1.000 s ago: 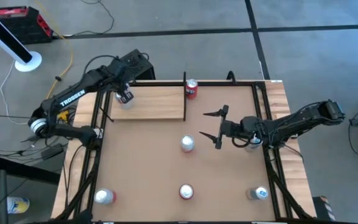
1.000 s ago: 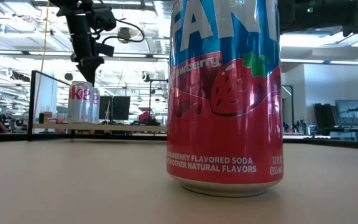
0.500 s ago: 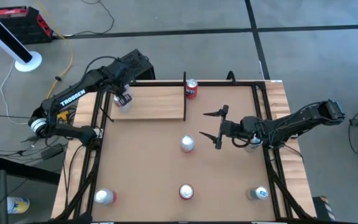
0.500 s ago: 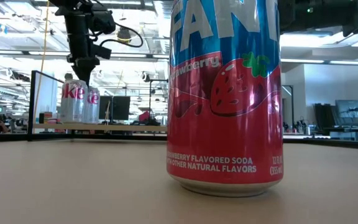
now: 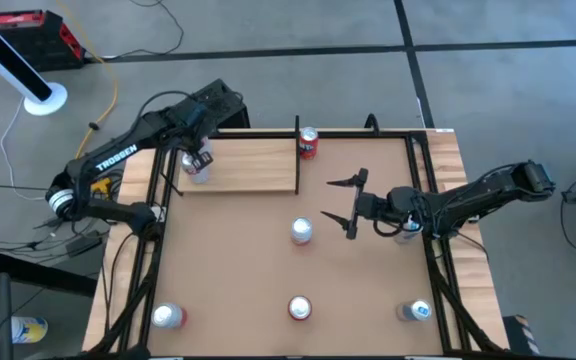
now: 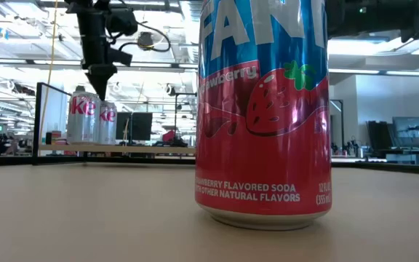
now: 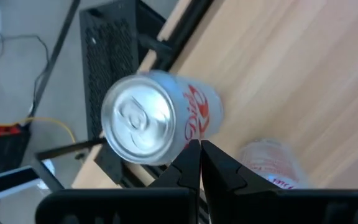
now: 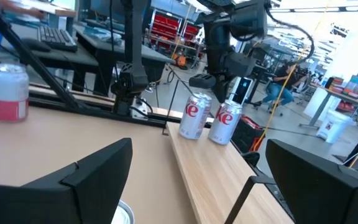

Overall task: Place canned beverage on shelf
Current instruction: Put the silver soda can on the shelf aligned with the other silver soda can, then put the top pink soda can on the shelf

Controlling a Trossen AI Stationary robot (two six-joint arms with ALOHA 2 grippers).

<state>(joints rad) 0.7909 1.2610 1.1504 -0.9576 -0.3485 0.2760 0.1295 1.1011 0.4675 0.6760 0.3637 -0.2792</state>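
Two silver Diet Coke cans stand upright side by side on the pale wood shelf (image 5: 253, 170) near its far left end: one toward the table's left (image 6: 81, 116) and one beside it (image 6: 108, 121). My left gripper (image 6: 97, 89) is shut and points down, its tip between the two cans' tops, also seen from the right wrist (image 8: 209, 79). My right gripper (image 5: 326, 200) hangs open at mid-table, level and pointing toward the table's left. Just in front of it stands a silver can (image 5: 301, 231), and nothing is between its fingers. My left gripper lies with its shut fingertips (image 7: 199, 155) against the upper side of the left-hand can (image 7: 194, 127), just below its rim. The fingers slant down from above, on the side facing the other can. The can stands upright with its bottom on the shelf.
A red can (image 5: 308, 143) stands by the shelf's black upright at the far edge. Three more cans stand along the near edge, among them a strawberry Fanta (image 6: 264, 109) close to the low camera. The black frame rail (image 5: 423, 180) borders the brown tabletop.
The left-hand Diet Coke can has slid along the shelf toward the table's left edge, opening a gap to its neighbour, and has stayed upright. My shut left gripper has drifted the same way beside it. The other can has kept its place.
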